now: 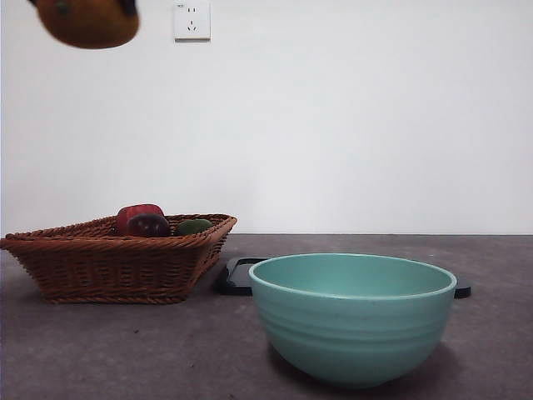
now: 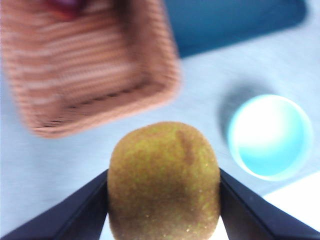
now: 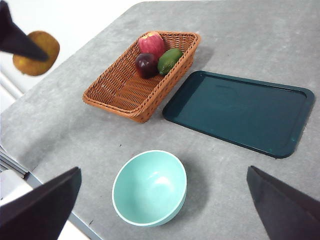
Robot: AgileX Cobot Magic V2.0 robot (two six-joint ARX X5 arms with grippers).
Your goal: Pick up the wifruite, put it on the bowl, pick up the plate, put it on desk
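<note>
My left gripper (image 2: 164,177) is shut on the wifruite (image 2: 164,182), an orange-brown oval fruit. It hangs high in the air at the front view's top left corner (image 1: 87,23), above and to the side of the basket. The right wrist view shows the wifruite (image 3: 36,52) out beyond the desk's edge. The mint-green ribbed bowl (image 1: 354,321) stands empty on the desk (image 1: 125,350). Behind it lies the plate (image 3: 240,112), a dark teal flat tray. My right gripper (image 3: 164,172) is open, high above the bowl (image 3: 149,187), holding nothing.
A brown wicker basket (image 1: 108,262) sits left of the plate, holding a red apple (image 3: 151,42), a dark red fruit (image 3: 146,64) and a green fruit (image 3: 170,60). The desk's front edge runs near the bowl. A wall socket (image 1: 191,21) is on the back wall.
</note>
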